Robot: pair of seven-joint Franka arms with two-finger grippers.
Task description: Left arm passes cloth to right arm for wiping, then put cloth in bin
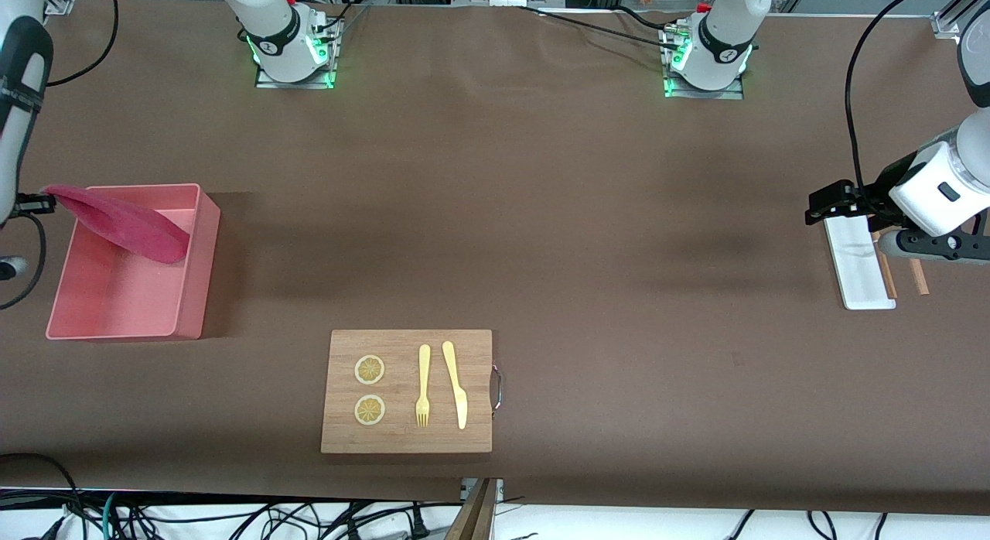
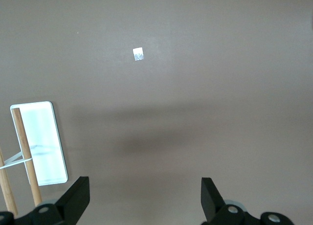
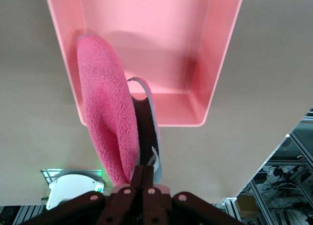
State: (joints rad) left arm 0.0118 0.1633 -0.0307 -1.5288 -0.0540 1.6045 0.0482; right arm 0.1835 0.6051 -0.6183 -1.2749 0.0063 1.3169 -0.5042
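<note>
While the cloth [image 1: 124, 223] is hung over the bin [image 1: 189, 292], it is pinched tight by the right gripper [image 3: 143, 178].
The left gripper [image 2: 144, 200] is held wide open above the surface [image 1: 619, 238], waiting.

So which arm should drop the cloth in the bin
Right. The right gripper is shut on the cloth above the bin; the left gripper is open over bare table.

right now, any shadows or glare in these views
Front view: the bin casts a soft shadow on the table. Left wrist view: a blurred dark shadow band crosses the table, the white tray glares. Right wrist view: the cloth's inner fold is in dark shadow.
</note>
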